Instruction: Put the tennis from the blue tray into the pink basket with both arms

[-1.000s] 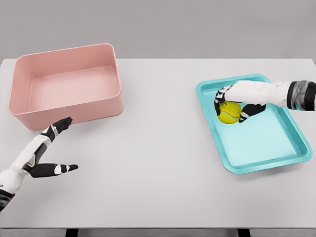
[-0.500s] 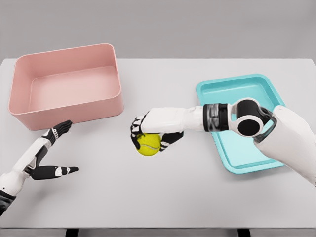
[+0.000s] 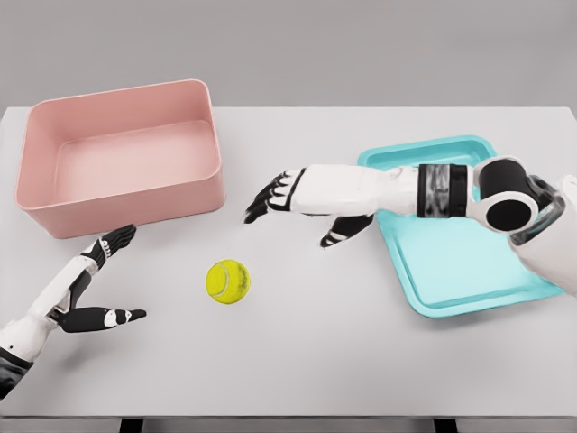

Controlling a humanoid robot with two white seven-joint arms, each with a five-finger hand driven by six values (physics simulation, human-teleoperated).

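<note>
Tennis ball (image 3: 228,280) loose on the white worktop (image 3: 297,352), between blue tray (image 3: 469,280) and pink basket (image 3: 117,167), likely parked for a handover. Right robot hand (image 3: 297,209) above it, fingers spread, holding nothing. Left robot hand (image 3: 95,284) open nearby, empty. Plain grey wall behind.

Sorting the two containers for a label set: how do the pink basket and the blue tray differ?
The pink basket has tall walls; the blue tray is shallow with a low rim. The basket sits at the table's far left, the tray at the right. The right arm reaches across the tray; nothing crosses the basket. Both are rectangular, round-cornered and hold nothing.
</note>
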